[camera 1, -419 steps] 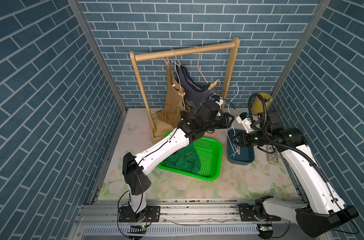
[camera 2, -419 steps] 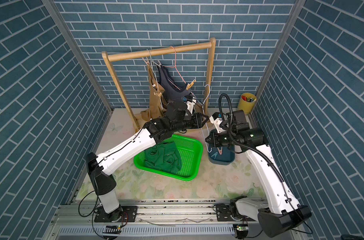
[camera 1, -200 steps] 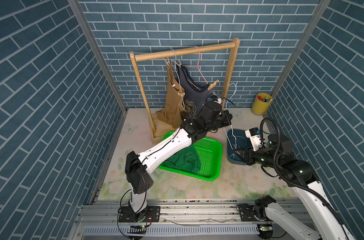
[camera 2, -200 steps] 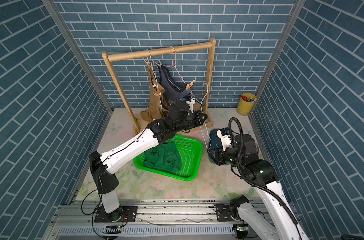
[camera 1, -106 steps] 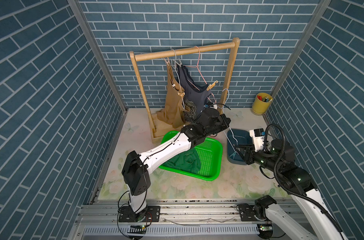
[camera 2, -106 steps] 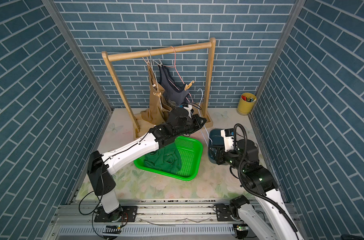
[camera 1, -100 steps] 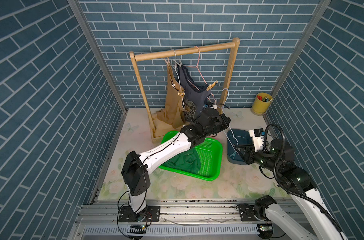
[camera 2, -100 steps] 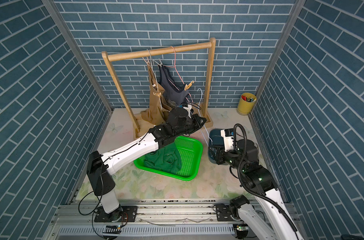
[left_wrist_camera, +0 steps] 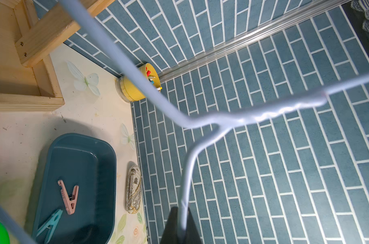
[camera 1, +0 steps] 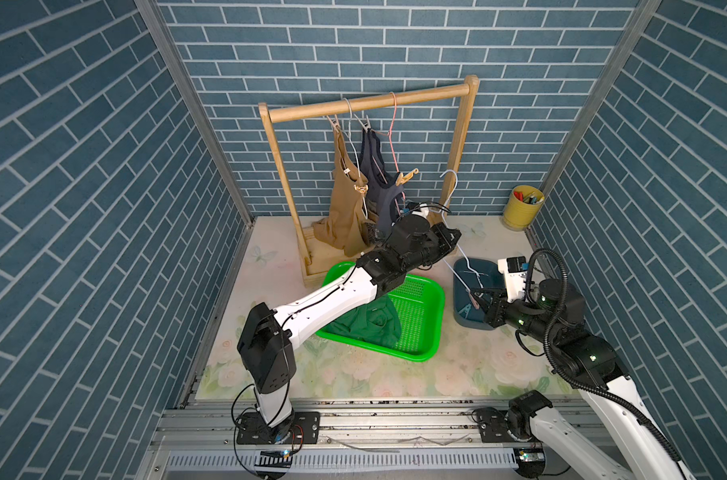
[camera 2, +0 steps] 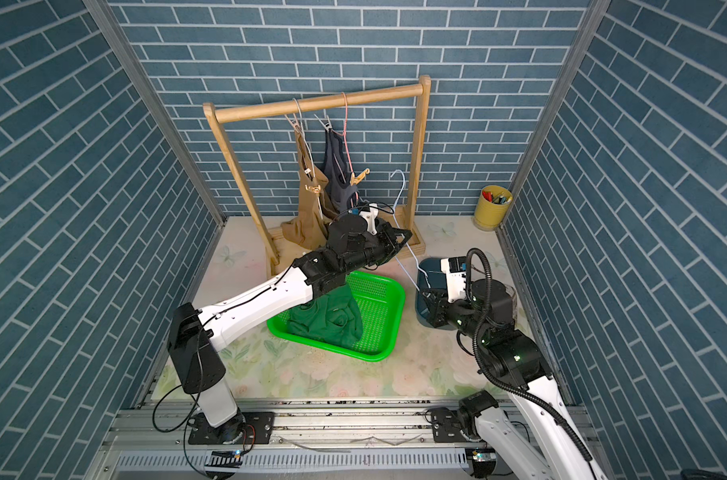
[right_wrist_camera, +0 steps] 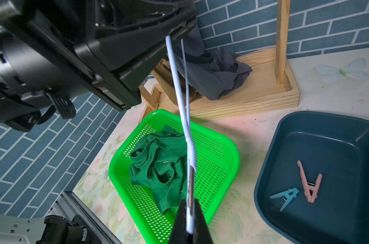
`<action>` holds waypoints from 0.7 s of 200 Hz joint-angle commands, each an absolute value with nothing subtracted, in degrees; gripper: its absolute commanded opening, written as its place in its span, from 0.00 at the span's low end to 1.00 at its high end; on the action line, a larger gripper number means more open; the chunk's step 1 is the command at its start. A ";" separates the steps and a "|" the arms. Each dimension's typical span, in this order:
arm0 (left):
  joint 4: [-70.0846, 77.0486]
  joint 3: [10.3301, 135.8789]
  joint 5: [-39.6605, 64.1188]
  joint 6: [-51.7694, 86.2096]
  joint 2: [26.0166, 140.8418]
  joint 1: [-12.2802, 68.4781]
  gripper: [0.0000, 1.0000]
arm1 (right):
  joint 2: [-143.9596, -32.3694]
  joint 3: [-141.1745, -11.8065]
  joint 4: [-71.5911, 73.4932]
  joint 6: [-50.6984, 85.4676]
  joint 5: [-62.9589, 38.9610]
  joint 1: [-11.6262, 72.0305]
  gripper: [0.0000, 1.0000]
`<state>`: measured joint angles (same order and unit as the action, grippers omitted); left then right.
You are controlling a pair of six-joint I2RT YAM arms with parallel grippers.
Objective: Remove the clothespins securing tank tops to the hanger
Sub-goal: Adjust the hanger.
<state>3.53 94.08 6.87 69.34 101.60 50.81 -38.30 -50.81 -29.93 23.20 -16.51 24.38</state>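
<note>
Held slantwise above the floral worktop [camera 1: 469, 365], between the two arms: a pale blue wire hanger [camera 1: 462, 258]. Pinched at its higher end by the black left hand [camera 1: 453, 240], jaws together on the wire, close to the base of the light wooden clothes rack [camera 1: 370, 102]. Clamped at its lower end by the right hand [right_wrist_camera: 189, 224], jaws tight on the wire, above a dark teal plastic tray [right_wrist_camera: 327, 147].

Lying flat in that tray, side by side: a pink clothespin [right_wrist_camera: 309, 186] and a pale teal clothespin [right_wrist_camera: 284, 196].

Crumpled in a bright green perforated basket [camera 1: 440, 316] next to the tray: a plain green tank top [camera 1: 374, 322].

Hanging from the rack's rail, hems bunched on its base: a tan-brown tank top [camera 1: 345, 208] and a grey-blue tank top [camera 1: 380, 187]. Clipped on the tan-brown top, low on its strap: a tan-yellow clothespin [camera 1: 359, 188]. Clipped on the pink wire hanger [camera 1: 392, 124] beside the grey-blue top: a second tan-yellow clothespin [camera 1: 406, 176].

In the far corner by the wall: a yellow cup [camera 1: 521, 205] of small coloured items. Between tray and wall: an oval patterned case [left_wrist_camera: 133, 188].
</note>
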 commanded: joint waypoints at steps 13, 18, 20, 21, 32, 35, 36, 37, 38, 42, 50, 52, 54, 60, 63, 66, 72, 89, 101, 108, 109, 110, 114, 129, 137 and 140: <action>2.77 93.64 7.99 68.86 99.64 50.27 0.18 | -37.74 -52.22 -31.70 23.34 -12.87 24.79 0.00; 1.85 93.86 7.92 68.11 99.54 50.22 0.27 | -37.71 -52.65 -32.47 23.16 -12.26 24.74 0.00; 1.45 93.93 7.91 67.70 99.50 50.24 0.30 | -37.71 -52.82 -32.79 23.13 -12.01 24.77 0.00; 1.12 94.08 7.87 67.47 99.50 50.21 0.32 | -37.66 -52.87 -32.96 23.12 -11.94 24.74 0.00; -2.64 95.96 7.53 64.32 99.36 50.19 0.43 | -37.62 -53.94 -34.83 22.78 -10.32 24.80 0.00; -3.91 96.50 7.31 63.55 99.26 50.23 0.45 | -37.61 -54.28 -35.41 22.68 -9.82 24.79 0.00; -4.33 96.68 7.22 63.46 99.24 50.21 0.45 | -37.61 -54.47 -35.68 22.63 -9.61 24.79 0.00; -4.76 96.81 7.12 63.42 99.19 50.20 0.46 | -37.61 -54.62 -35.90 22.61 -9.42 24.79 0.00; -5.19 96.92 7.03 62.47 99.17 50.19 0.47 | -37.62 -54.73 -36.10 22.56 -9.24 24.79 0.00; -6.59 97.24 6.75 60.72 98.93 50.19 0.49 | -37.70 -55.25 -36.90 22.46 -8.45 24.72 0.00; -8.89 97.47 5.60 58.61 98.19 50.19 0.52 | -37.87 -56.50 -38.57 22.12 -6.83 24.76 0.00; -9.36 97.36 5.33 58.09 97.98 50.19 0.53 | -37.94 -56.68 -38.95 22.03 -6.48 24.77 0.00; -9.79 97.31 5.07 57.72 97.80 50.19 0.55 | -38.03 -57.18 -39.36 21.99 -6.08 24.78 0.00; -10.94 97.01 3.98 56.53 96.90 50.19 0.57 | -38.25 -57.98 -40.39 21.74 -5.39 24.78 0.00; -11.55 96.89 3.46 55.88 96.49 50.19 0.59 | -38.39 -58.39 -40.82 21.57 -5.37 24.78 0.00; -12.12 96.78 2.99 55.16 96.13 50.19 0.62 | -38.55 -58.78 -41.29 21.42 -4.08 24.83 0.00; -13.44 96.75 2.00 53.91 95.44 50.10 0.64 | -38.95 -59.68 -42.22 21.12 -3.26 24.79 0.00; -16.48 97.02 -0.14 50.60 93.46 50.05 0.71 | -40.24 -62.00 -44.18 20.03 -1.43 24.76 0.00; -18.84 97.64 -1.37 48.02 92.11 50.02 0.76 | -41.26 -63.87 -45.42 19.20 -0.18 24.82 0.00; -20.42 97.90 -2.26 46.69 91.23 50.01 0.77 | -42.02 -65.08 -46.27 18.55 0.61 24.78 0.00; -20.62 97.95 -2.45 46.46 91.14 50.01 0.77 | -42.10 -65.32 -46.34 18.46 0.74 24.74 0.00; -20.73 98.02 -2.54 46.26 90.97 50.01 0.77 | -42.23 -65.49 -46.46 18.33 0.81 24.76 0.00; -21.68 98.09 -3.15 45.49 90.43 50.00 0.77 | -42.68 -66.26 -47.01 17.92 1.42 24.77 0.00; -24.68 97.72 -5.67 42.49 87.90 50.01 0.77 | -45.33 -69.80 -48.97 16.24 3.45 24.76 0.00; -26.19 96.87 -7.39 41.12 86.28 50.01 0.77 | -46.99 -71.86 -49.92 15.17 4.16 24.82 0.00; -26.67 96.52 -8.01 40.56 85.66 49.93 0.77 | -47.75 -72.69 -50.23 14.78 4.38 24.77 0.00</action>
<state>-19.31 96.53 -1.93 48.25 89.84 50.41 -44.12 -67.13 -46.46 19.11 -0.38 24.49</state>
